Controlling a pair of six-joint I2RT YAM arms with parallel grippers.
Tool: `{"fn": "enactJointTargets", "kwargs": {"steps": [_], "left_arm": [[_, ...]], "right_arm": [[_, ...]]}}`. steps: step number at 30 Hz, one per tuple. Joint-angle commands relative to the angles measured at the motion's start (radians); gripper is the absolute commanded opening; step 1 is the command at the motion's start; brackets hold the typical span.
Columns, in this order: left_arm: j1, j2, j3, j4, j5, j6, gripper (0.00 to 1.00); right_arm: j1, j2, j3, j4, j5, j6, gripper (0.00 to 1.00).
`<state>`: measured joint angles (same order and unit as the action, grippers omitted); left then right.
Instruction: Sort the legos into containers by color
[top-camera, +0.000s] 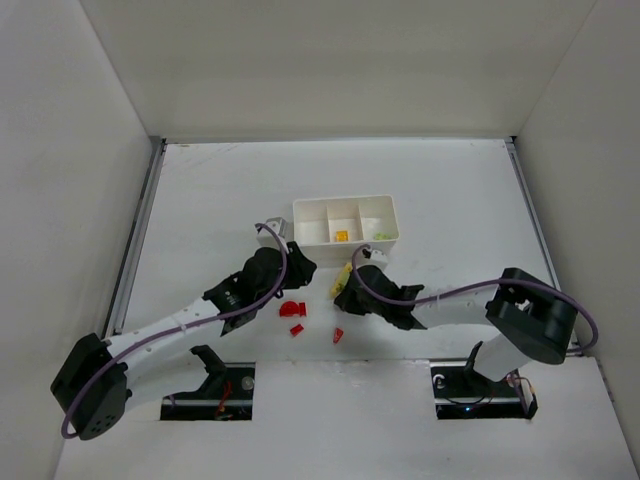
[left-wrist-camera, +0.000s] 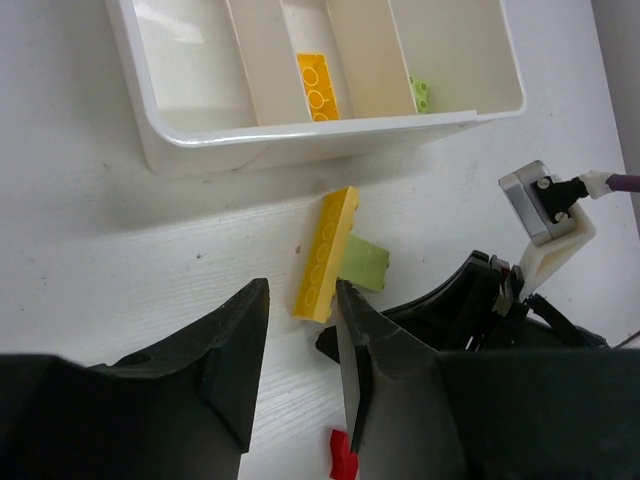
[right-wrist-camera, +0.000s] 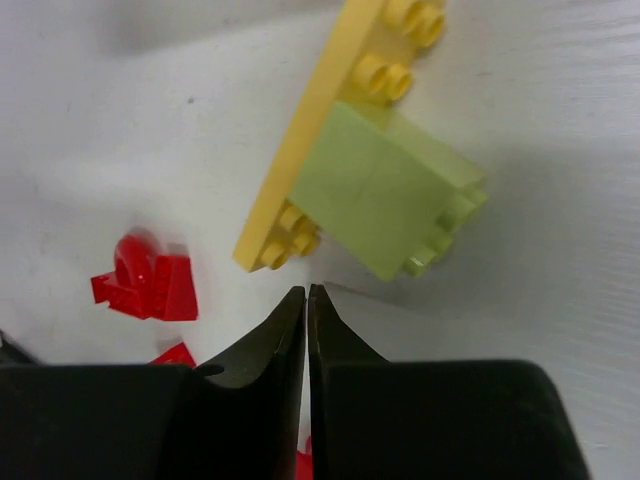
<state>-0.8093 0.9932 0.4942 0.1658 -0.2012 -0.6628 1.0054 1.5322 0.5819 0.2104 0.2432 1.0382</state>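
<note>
The white table (top-camera: 200, 200) fills the scene, and the two arms reach over it from the near edge and lean toward each other at the centre. The left arm (top-camera: 170, 330) runs from the near left corner, the right arm (top-camera: 470, 300) from the near right. The white tray (top-camera: 300, 222) sits just beyond both grippers, its three compartments in a row from left to right. The left gripper (left-wrist-camera: 300, 300) hangs just near of the tray's front wall (left-wrist-camera: 300, 140). Its jaws are parted by a narrow gap with nothing clamped, though the near end of a long yellow plate (left-wrist-camera: 325, 255) shows in that gap from the wrist view. The right gripper (right-wrist-camera: 306, 295) points at the same spot from the right, its fingers (right-wrist-camera: 270, 340) pressed flat together and gripping nothing. The yellow plate lies on the table between the two grippers, just near of the tray and apart from it. A light green piece (right-wrist-camera: 385, 190) rests against its studded face, touching it. In the tray, a yellow brick (left-wrist-camera: 318, 85) lies in the middle compartment and a small green piece (left-wrist-camera: 422, 93) in the right one. Three red legos lie on the table nearer the bases, between the arms: a rounded one (top-camera: 291, 309), a smaller one (top-camera: 297, 329) just near of it, and a third (top-camera: 338, 334) to their right.
</note>
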Motion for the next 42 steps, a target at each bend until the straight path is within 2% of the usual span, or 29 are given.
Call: {"fn": "enactJointTargets", "kwargs": {"steps": [1,4,8,11,15,27,35,42], "left_arm": [[0.009,-0.013,-0.019,0.035,0.006,-0.001,0.31],[0.009,-0.013,-0.023,0.032,0.006,0.002,0.34],[0.006,0.004,-0.023,0.032,0.014,0.012,0.36],[0.011,0.033,-0.014,0.038,0.037,0.014,0.36],[0.009,0.039,-0.006,0.047,0.052,0.014,0.36],[0.029,0.041,-0.006,0.047,0.074,0.022,0.36],[0.042,0.041,-0.011,0.047,0.091,0.022,0.36],[0.058,0.035,-0.019,0.047,0.105,0.022,0.36]], "right_arm": [[0.009,-0.009,0.05,0.02,-0.002,-0.006,0.13],[0.009,-0.102,0.018,-0.029,0.008,-0.053,0.26],[0.009,-0.25,-0.034,-0.083,0.034,-0.194,0.54],[-0.007,-0.288,-0.024,-0.167,0.076,-0.285,0.66],[-0.058,-0.265,0.018,-0.224,0.11,-0.415,0.74],[-0.077,-0.12,0.125,-0.244,0.027,-0.688,0.74],[-0.08,-0.009,0.199,-0.249,-0.018,-0.767,0.74],[-0.092,0.048,0.234,-0.241,-0.022,-0.788,0.65]]}}
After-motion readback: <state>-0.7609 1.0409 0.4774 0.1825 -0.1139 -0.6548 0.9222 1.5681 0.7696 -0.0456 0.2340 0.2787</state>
